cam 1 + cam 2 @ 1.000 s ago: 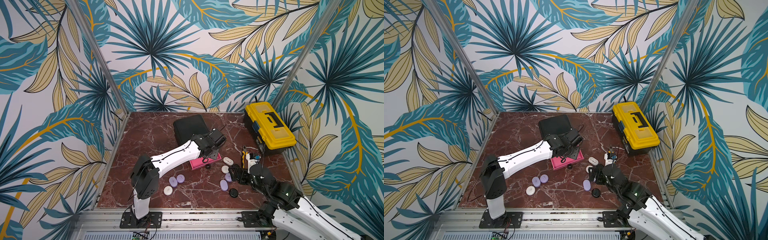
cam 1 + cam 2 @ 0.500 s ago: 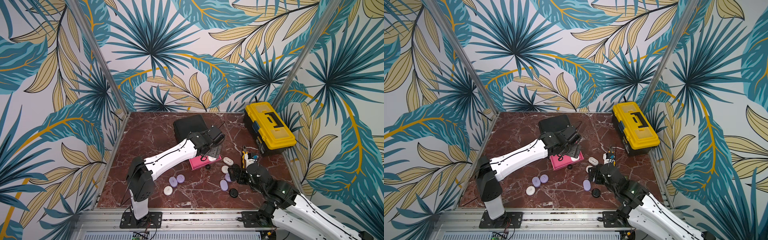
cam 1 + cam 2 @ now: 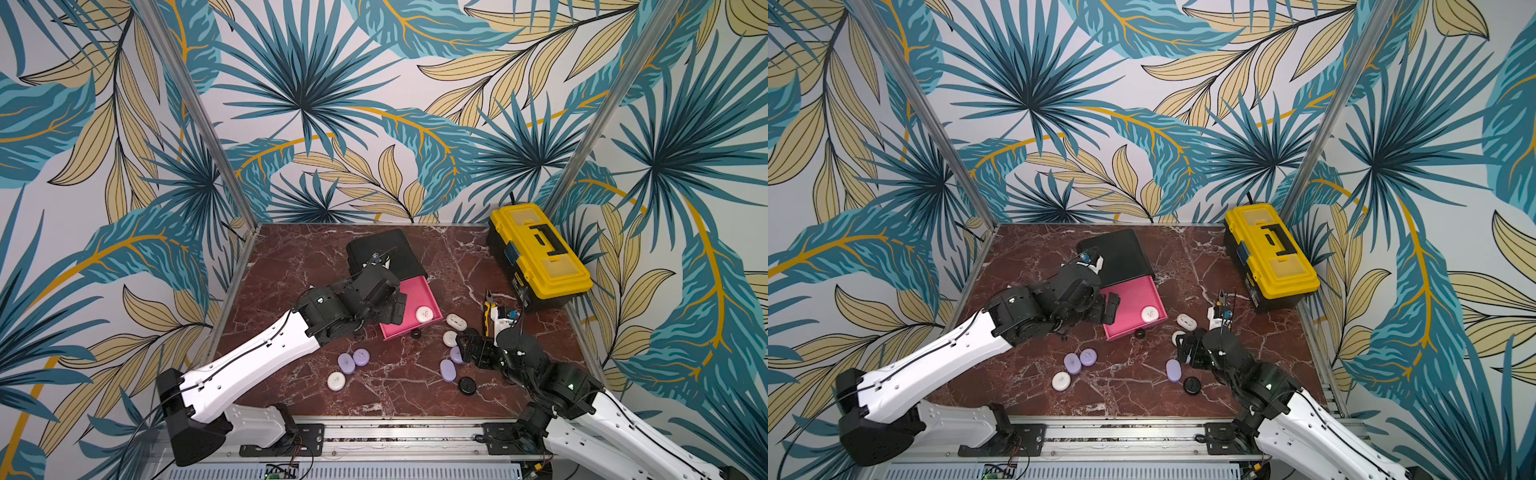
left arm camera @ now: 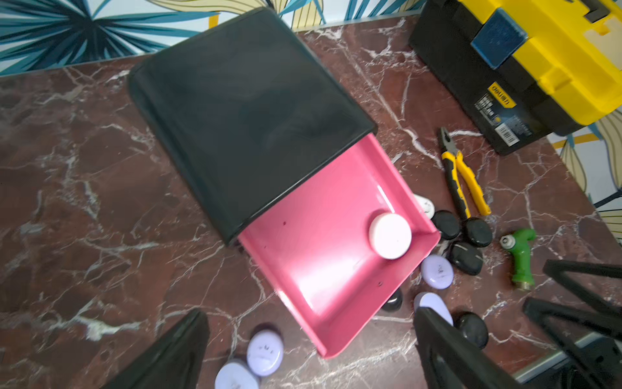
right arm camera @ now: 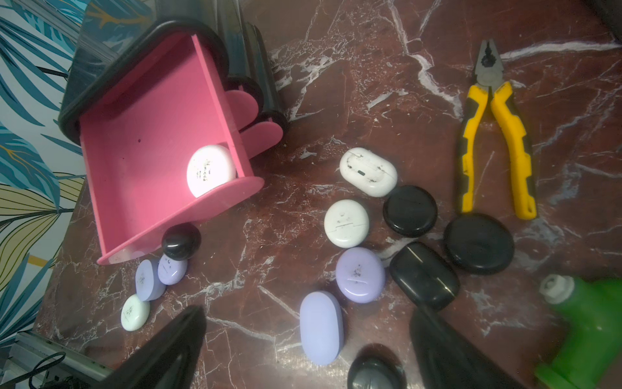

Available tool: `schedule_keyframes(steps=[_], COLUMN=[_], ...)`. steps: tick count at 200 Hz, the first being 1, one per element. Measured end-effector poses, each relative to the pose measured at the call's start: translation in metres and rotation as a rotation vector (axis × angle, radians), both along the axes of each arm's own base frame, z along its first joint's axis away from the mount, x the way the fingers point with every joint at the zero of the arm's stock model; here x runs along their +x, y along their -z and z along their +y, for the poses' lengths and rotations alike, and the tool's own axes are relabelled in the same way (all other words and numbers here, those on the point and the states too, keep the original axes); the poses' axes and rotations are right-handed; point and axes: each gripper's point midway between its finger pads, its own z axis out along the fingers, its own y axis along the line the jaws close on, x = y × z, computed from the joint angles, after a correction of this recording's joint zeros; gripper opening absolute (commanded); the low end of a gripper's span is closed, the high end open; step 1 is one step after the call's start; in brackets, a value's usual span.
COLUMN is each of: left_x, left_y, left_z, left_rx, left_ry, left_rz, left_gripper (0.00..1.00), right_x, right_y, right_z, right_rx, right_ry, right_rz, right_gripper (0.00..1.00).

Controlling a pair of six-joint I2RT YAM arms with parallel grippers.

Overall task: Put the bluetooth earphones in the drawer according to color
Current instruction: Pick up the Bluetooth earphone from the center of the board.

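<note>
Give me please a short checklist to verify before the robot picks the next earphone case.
1. Top pink drawer pulled out: ok.
2. White case lying inside it, free of both grippers: ok.
3. Left gripper open and empty: ok.
4. Right gripper open and empty: ok.
5. Oval white case outside, free to grasp: not ok, a black case crowds one end.
6. Contents of the two lower drawers: cannot tell.
</note>
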Motion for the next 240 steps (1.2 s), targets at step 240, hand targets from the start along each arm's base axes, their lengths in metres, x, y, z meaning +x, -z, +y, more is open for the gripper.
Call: schedule_keyframes(steps=[240], left_x=[-0.099], left_y=[0.246], left_z=[0.097], left_rx=[0.137], left_ry=[-0.274], left_rz=[0.587], left_gripper=[0.97], right_x=[0.002], right_y=[0.004], right_z=[0.007], right_rx=[-0.018], right_ry=[-0.017], right_rz=[0.04], right_gripper=[1.0])
